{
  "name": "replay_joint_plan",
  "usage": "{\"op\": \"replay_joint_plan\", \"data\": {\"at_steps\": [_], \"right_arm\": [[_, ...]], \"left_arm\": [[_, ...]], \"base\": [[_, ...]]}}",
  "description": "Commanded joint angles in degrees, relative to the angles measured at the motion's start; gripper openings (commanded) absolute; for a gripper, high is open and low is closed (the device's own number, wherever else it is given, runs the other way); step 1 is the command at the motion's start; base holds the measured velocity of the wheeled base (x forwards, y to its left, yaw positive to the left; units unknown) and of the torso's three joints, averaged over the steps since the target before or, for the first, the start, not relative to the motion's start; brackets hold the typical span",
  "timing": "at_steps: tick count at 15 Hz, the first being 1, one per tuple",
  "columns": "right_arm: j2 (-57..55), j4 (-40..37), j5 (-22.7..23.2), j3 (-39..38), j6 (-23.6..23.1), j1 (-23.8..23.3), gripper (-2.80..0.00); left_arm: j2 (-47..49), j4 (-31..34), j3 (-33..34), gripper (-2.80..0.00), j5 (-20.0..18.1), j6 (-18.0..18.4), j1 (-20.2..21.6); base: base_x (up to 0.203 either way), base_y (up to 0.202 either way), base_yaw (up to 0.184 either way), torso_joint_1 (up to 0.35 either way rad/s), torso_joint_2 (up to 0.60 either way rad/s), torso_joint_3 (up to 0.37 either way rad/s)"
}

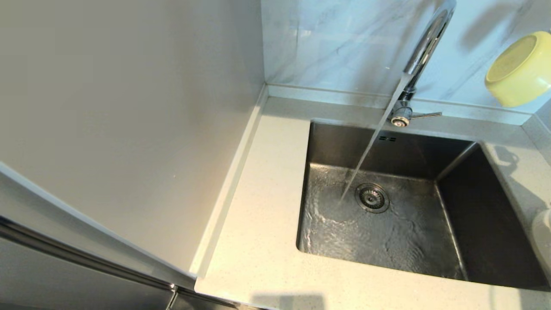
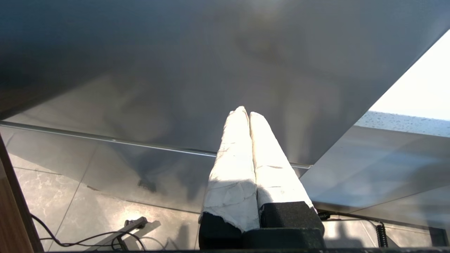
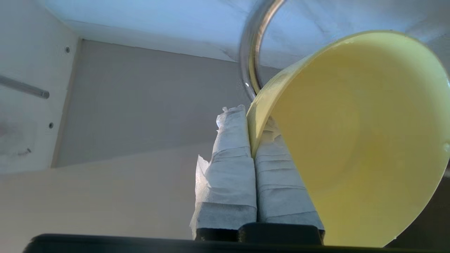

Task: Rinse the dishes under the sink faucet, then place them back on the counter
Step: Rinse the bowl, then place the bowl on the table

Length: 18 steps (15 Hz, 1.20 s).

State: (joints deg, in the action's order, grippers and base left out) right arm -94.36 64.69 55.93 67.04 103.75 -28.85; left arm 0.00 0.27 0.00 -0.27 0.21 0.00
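Observation:
The pale yellow bowl (image 1: 518, 69) hangs tilted in the air to the right of the chrome faucet (image 1: 424, 47), clear of the water. My right gripper (image 3: 251, 119) is shut on the bowl's rim (image 3: 351, 140), one taped finger inside and one outside; the head view does not show this gripper. Water (image 1: 370, 150) streams from the spout into the steel sink (image 1: 327, 142) and lands beside the round drain (image 1: 372, 197). My left gripper (image 2: 245, 111) is shut on nothing, parked low in front of a grey cabinet. I cannot make out the white plate for sure.
The speckled counter (image 1: 258, 215) runs round the sink, with a grey wall panel (image 1: 129, 107) on the left. The faucet's thin lever (image 1: 426, 115) points right. A pale rounded shape (image 1: 543, 237) shows at the right edge of the counter.

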Motion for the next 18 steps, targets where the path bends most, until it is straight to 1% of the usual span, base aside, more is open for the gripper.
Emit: {"op": "replay_joint_plan", "data": {"at_steps": [1,2,3,4,5,6,7,8,9,10,11,12,13,14,15,17,18], "right_arm": [[2.08,-2.1,1.06,-2.75,0.33,-0.93,-2.8],[2.02,-6.03,0.86,-4.77,0.29,-1.35,-2.8],[2.0,-13.17,-0.5,-4.58,0.26,-1.74,-2.8],[1.76,-24.4,-2.57,-1.85,-0.17,-2.02,-2.8],[1.34,-38.01,-4.84,2.86,-2.38,-2.16,-2.8],[0.94,-55.35,-8.17,8.91,-7.68,-1.88,-2.8],[0.62,-71.91,-14.42,14.47,-18.54,-0.86,-2.8],[0.61,-81.91,-21.34,17.47,-31.97,0.39,-2.8],[0.96,-88.43,-27.79,19.74,-47.56,1.92,-2.8],[1.15,-90.36,-31.53,21.02,-63.7,3.28,-2.8],[0.66,-90.45,-34.13,22.16,-79.44,4.24,-2.8],[-0.56,-89.41,-36.08,23.37,-93.0,4.6,-2.8],[-2.69,-87.42,-37.41,24.6,-104.3,4.61,-2.8],[-5.43,-85.38,-38.4,25.77,-113.49,4.53,-2.8],[-8.04,-83.88,-39.16,26.77,-120.25,4.43,-2.8],[-11.53,-82.42,-39.85,27.53,-127.06,4.34,-2.8],[-12.7,-82.24,-40.18,27.64,-128.9,4.21,-2.8]], "left_arm": [[0.0,0.0,0.0,-2.8,0.0,-0.03,0.0],[0.0,0.0,0.0,-2.8,0.0,-0.03,0.0],[0.0,0.05,0.0,-2.8,0.0,-0.03,0.0],[0.0,0.0,0.0,-2.8,0.0,-0.03,0.0],[0.0,0.0,0.0,-2.8,0.0,-0.03,0.0],[0.0,0.0,0.0,-2.8,0.0,-0.03,0.0],[0.0,0.0,0.0,-2.8,0.0,-0.03,0.0],[0.0,0.0,0.0,-2.8,0.0,-0.03,0.0],[0.0,0.0,0.0,-2.8,0.0,-0.03,0.0],[0.0,0.0,0.0,-2.8,0.0,-0.03,0.0],[0.0,0.0,0.0,-2.8,0.0,-0.03,0.0],[0.0,0.0,0.0,-2.8,0.0,-0.03,0.0],[0.0,0.0,0.0,-2.8,0.0,-0.03,0.0],[0.0,0.0,0.0,-2.8,0.0,-0.03,0.0],[0.0,0.0,0.0,-2.8,0.0,-0.03,0.0],[0.0,0.0,0.0,-2.8,0.0,-0.03,0.0],[0.0,0.0,0.0,-2.8,0.0,-0.03,0.0]], "base": [[0.0,0.0,0.0,0.0,0.0,0.0],[0.0,0.0,0.0,0.0,0.0,0.0],[0.0,0.0,0.0,0.0,0.0,0.0],[0.0,0.0,0.0,0.0,0.0,0.0],[0.0,0.0,0.0,0.0,0.0,0.0],[0.0,0.0,0.0,0.0,0.0,0.0],[0.0,0.0,0.0,0.0,0.0,0.0],[0.0,0.0,0.0,0.0,0.0,0.0],[0.0,0.0,0.0,0.0,0.0,0.0],[0.0,0.0,0.0,0.0,0.0,0.0],[0.0,0.0,0.0,0.0,0.0,0.0],[0.0,0.0,0.0,0.0,0.0,0.0],[0.0,0.0,0.0,0.0,0.0,0.0],[0.0,0.0,0.0,0.0,0.0,0.0],[0.0,0.0,0.0,0.0,0.0,0.0],[0.0,0.0,0.0,0.0,0.0,0.0],[0.0,0.0,0.0,0.0,0.0,0.0]]}}
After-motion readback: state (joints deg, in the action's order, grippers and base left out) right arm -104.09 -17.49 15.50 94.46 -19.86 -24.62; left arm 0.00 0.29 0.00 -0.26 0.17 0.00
